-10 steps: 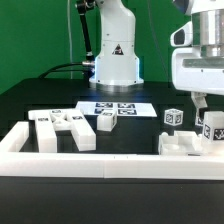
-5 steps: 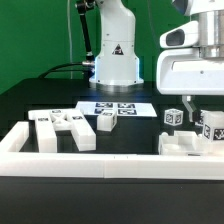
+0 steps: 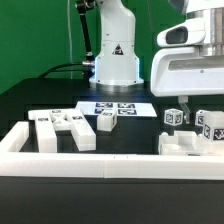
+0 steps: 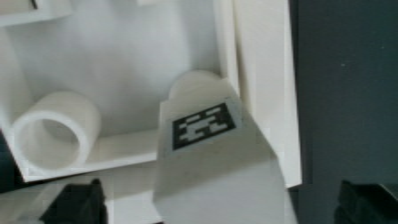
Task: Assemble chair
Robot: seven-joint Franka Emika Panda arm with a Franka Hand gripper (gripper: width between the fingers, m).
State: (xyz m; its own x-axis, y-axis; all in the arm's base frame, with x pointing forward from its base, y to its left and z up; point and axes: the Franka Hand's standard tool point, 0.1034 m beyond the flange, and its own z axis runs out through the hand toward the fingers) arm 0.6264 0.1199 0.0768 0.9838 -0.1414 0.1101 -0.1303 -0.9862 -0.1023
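Exterior view: a black table fills the scene, with a green backdrop behind it. At the back stands the base of the glossy white robot arm. Its big white gripper hangs low at the exterior view's right, with one grey finger showing beneath it. A long white rail runs along the front edge and turns back at the exterior view's left.

The chair parts are matte white blocks bearing small black-and-white square tags. They are in two groups. One is a cluster of bars inside the rail at the exterior view's left. The other is at the right, under the gripper, and includes a small tagged cube. One small tagged block sits between the groups, just in front of the flat marker board.

Wrist view: seen from close above, a slanted white piece carries one square tag. Beside it a short hollow round tube stands out from a flat white panel. The gripper's two dark fingertips are spread wide on either side of the slanted piece and are not closed on it.
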